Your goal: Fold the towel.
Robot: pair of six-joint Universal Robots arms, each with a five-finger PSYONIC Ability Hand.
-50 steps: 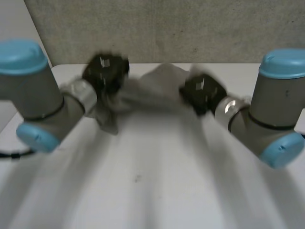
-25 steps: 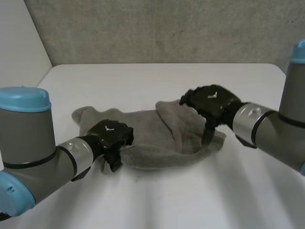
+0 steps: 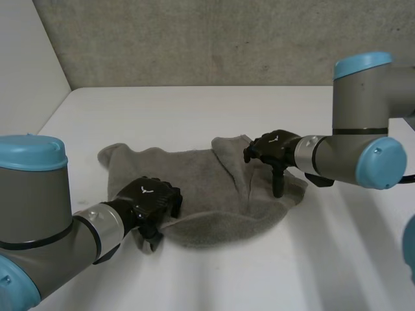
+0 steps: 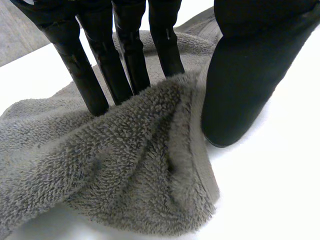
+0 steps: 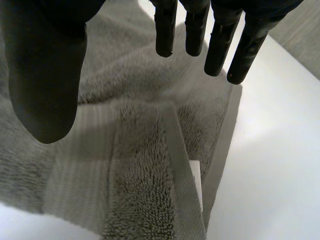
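Note:
A grey towel (image 3: 207, 188) lies rumpled on the white table (image 3: 194, 110), with its right part folded over. My left hand (image 3: 150, 197) rests at the towel's near left corner. In the left wrist view its straight fingers (image 4: 100, 65) stand on the cloth behind a raised fold of the towel (image 4: 125, 170), and the thumb (image 4: 245, 85) is on the table beside the edge, apart from them. My right hand (image 3: 275, 146) hovers over the towel's right side. Its fingers (image 5: 200, 30) are straight and the thumb (image 5: 45, 75) is spread wide above the towel (image 5: 140, 165), holding nothing.
A grey wall (image 3: 214, 39) runs along the table's far edge. A white wall (image 3: 26, 78) stands to the left. Bare tabletop lies in front of the towel and beyond it. A small white label (image 5: 196, 175) shows at a towel hem under my right hand.
Both hands brought the towel from held up at the back down onto the table. The right hand let go and now hovers; the left hand's fingers have loosened at the near left corner.

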